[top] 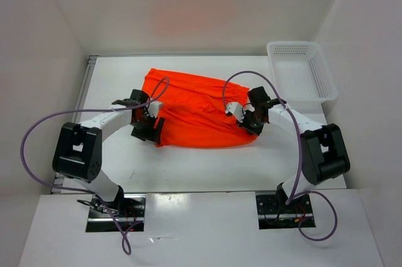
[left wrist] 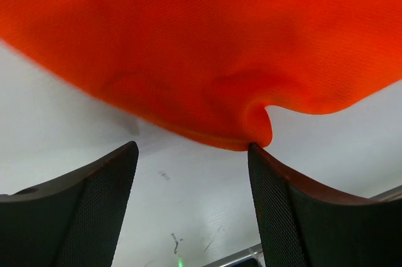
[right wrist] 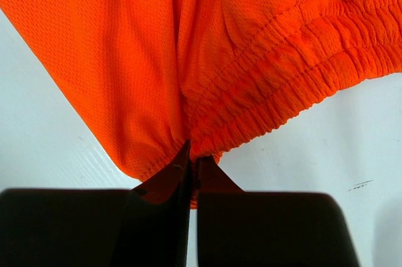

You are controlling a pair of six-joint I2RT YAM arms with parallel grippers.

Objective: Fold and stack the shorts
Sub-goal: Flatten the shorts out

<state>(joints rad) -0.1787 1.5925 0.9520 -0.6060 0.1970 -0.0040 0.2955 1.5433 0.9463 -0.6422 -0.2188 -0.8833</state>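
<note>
The bright orange-red shorts point(top: 198, 111) lie spread across the middle of the white table. My left gripper point(top: 148, 127) is at their left edge with its jaws open; in the left wrist view the cloth point(left wrist: 207, 47) hangs just beyond the fingertips point(left wrist: 260, 160), its lower fold touching the right one, and bare table shows between them. My right gripper point(top: 250, 119) is at the shorts' right edge, shut on a pinch of the gathered waistband point(right wrist: 264, 97).
A white perforated basket point(top: 301, 78) stands at the back right of the table point(top: 207, 166). White walls close in the back and both sides. Purple cables loop over both arms.
</note>
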